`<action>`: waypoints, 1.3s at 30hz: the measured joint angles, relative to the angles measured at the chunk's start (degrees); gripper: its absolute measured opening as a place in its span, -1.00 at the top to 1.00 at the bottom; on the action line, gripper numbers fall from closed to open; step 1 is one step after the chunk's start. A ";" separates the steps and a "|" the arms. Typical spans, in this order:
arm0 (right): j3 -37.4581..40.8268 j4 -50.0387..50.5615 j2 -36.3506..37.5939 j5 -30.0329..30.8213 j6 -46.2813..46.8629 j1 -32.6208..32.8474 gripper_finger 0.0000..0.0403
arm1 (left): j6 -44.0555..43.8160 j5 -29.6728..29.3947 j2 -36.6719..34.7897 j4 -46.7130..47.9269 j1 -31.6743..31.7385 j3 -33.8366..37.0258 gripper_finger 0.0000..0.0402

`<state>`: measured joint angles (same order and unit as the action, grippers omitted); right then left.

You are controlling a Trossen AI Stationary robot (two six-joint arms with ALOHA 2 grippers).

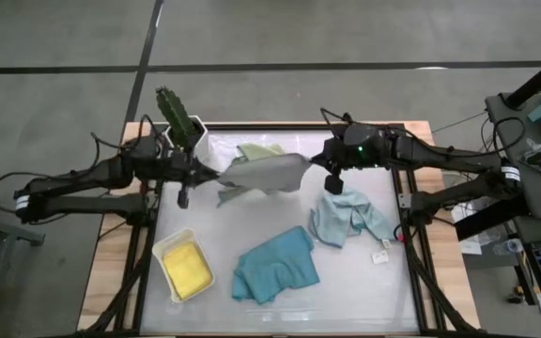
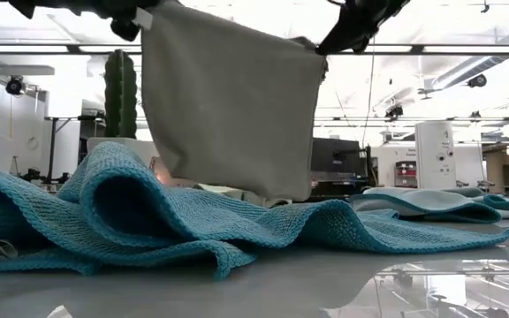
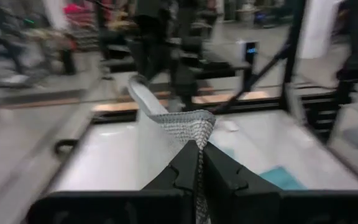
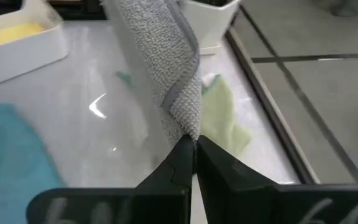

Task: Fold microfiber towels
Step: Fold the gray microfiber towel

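Note:
A grey towel [image 1: 269, 175] hangs spread between my two grippers over the far middle of the table; in the low view it is a flat sheet [image 2: 228, 115]. My left gripper [image 1: 216, 175] is shut on its left top corner and my right gripper [image 1: 314, 162] on its right top corner. A sage green towel [image 1: 261, 150] lies behind it on the table. A pale blue towel [image 1: 347, 218] lies crumpled at the right, and a teal towel [image 1: 275, 266] in the near middle. A yellow towel [image 1: 187, 269] lies in a white tray. My left gripper pinches the grey towel's top corner [image 3: 197, 132] between its two fingers, coming level from the table's left. The cloth hangs below the fingers, and its lower left corner [image 2: 162, 172] is clear of the table. My right gripper pinches the opposite top corner [image 4: 187, 126] between its two fingers, slanting down from the table's right. The hemmed edge bunches right at the fingertips. The top edge [image 2: 237, 31] runs nearly taut across to the other gripper.
A cactus in a white pot [image 1: 182, 120] stands at the far left, close to my left arm. The white tray [image 1: 170, 246] sits near left. A small white tag [image 1: 381, 254] lies near the right rail. Dark frame rails [image 1: 404, 202] border the table.

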<state>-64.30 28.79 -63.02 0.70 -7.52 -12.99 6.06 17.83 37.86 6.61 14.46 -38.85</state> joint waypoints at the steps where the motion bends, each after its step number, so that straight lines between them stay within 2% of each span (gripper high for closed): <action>1: -0.14 0.58 0.00 -0.21 0.32 0.78 0.96 | -1.30 1.39 -0.05 -0.05 -0.26 0.69 1.00; 8: 4.11 3.46 0.02 -5.41 3.43 6.41 0.96 | -4.59 3.32 3.48 -2.03 -5.10 7.75 1.00; 13: 8.02 4.61 0.02 -7.19 7.82 10.80 0.96 | -9.81 3.34 9.23 -13.25 -10.86 11.61 1.00; 20: 12.13 4.79 -0.06 -13.40 13.81 16.39 0.96 | -13.31 3.31 21.15 -30.94 -19.42 13.10 1.00; 29: 16.06 3.64 -0.09 -14.80 21.59 22.58 0.96 | -19.42 2.50 39.06 -45.97 -25.33 12.97 0.99; 34: 17.17 3.46 -0.13 -14.88 24.60 24.83 0.95 | -22.05 2.22 46.75 -48.08 -25.86 11.92 0.86; 39: 17.32 3.50 -0.13 -16.78 28.12 25.27 0.83 | -22.38 2.22 50.57 -48.13 -25.88 10.75 0.60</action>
<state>-46.98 32.29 -63.16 -16.08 20.59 12.27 -16.32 20.05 88.43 -41.52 -11.42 -28.10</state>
